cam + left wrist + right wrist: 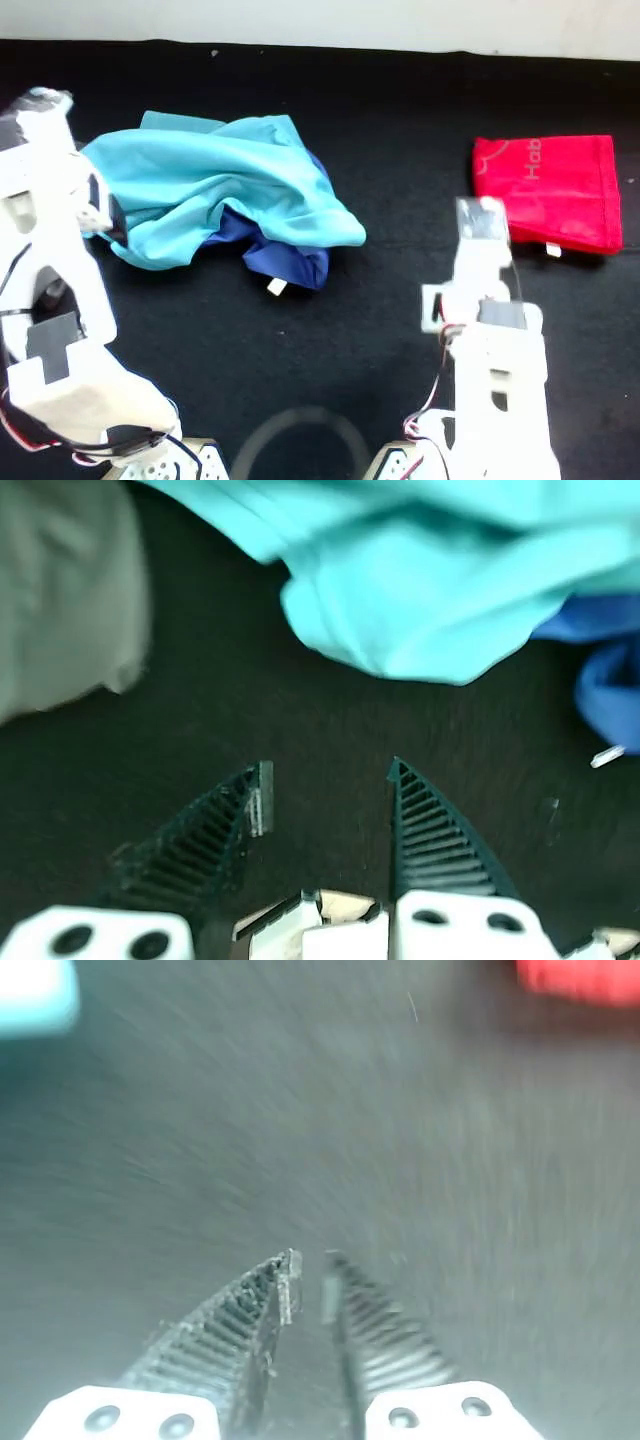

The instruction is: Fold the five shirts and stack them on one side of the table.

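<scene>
Crumpled turquoise cloth shirt (220, 185) heaped on a dark blue shirt (285, 262), left of centre on the black table (330, 350); folded red shirt (548, 192) well apart. Left gripper (325, 775): jaws spread, empty, near the turquoise edge. Right gripper (308, 1260): jaws almost together, empty. Cloth likely light and limp; pinch a hem or corner.

We've got a black table (330, 100) with a matte, cloth-like top, lit evenly and softly. Beyond the table's far edge we see a pale band (400, 20); wall or floor, we can't tell. Near the table's front edge, about mid-width, a faint grey ring (300, 430) marks the surface.
</scene>
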{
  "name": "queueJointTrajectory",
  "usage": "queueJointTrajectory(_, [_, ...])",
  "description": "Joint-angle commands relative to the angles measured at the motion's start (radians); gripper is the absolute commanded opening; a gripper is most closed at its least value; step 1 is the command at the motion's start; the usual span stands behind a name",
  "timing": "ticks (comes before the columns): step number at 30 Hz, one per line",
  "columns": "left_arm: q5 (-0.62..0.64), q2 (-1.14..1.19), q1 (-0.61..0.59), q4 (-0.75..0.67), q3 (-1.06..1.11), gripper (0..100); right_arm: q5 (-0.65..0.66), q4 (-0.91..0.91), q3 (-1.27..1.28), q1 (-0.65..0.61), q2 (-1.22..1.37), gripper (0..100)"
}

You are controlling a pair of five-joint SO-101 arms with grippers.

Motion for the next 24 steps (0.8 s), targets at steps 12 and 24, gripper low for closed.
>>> queueJointTrajectory(12, [-0.058,-0.050,0.056,-0.068,0.153,19,0.011,0.044,-0.581,-0.397,0.449,18.1])
queueJointTrajectory(24, [-0.058,-0.048,0.061,-0.069,0.154,19,0.012,0.168,-1.081,-0.487,1.015,18.0])
